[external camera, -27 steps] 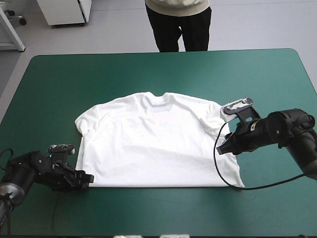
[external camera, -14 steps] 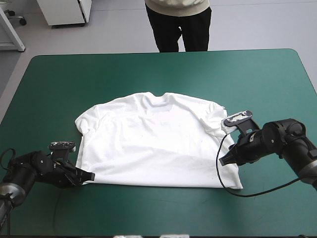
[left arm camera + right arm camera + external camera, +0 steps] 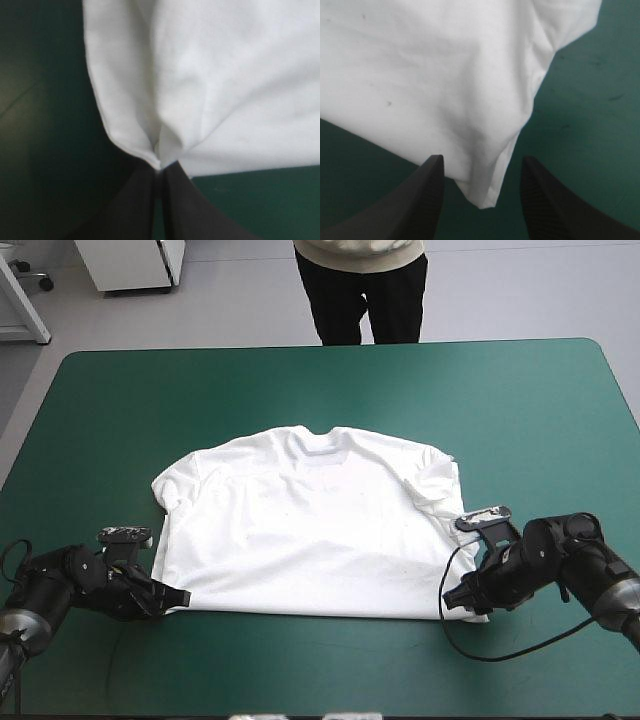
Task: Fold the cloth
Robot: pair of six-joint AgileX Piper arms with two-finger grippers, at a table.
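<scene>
**T-shirt [image 3: 310,530] flat, one hem corner pinched**

White and short-sleeved, the T-shirt lies spread on the teal-green cover [image 3: 300,390], which shows on every side of it. The left gripper [image 3: 180,597] sits at the shirt's hem corner on the robot's left. Its black fingers are closed to a point with a nip of fabric caught between the tips, and creases fan out from there. The right gripper [image 3: 455,598] lies at the opposite hem corner. Its fingers stand well apart and hold nothing, and the corner's tip lies between them.
</scene>
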